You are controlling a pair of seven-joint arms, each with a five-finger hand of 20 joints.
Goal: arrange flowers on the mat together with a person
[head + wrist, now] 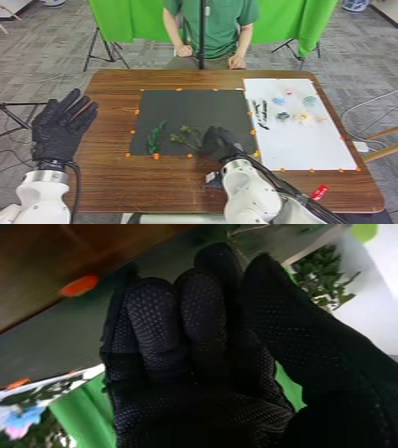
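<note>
- Your right robot hand (222,145) angles in over the lower right of the dark mat (191,107), beside a pale green sprig (185,136).
- In the right wrist view, its fingers are extended and lightly bent, thumb close alongside; you cannot tell whether it touches the sprig.
- Your left robot hand (60,127) hangs at the tabletop's (111,187) left edge, fingers straight, well apart from the flowers.
- A dark green stem (154,138) lies on the dark mat's lower left, beside the pale green sprig.
- Pink, blue, pale green and yellow blooms (279,100) are spread over the upper part of the white mat (306,150), with dark stems (260,113) along its left side.
- A red object (320,192) lies on the tabletop below the white mat.
</note>
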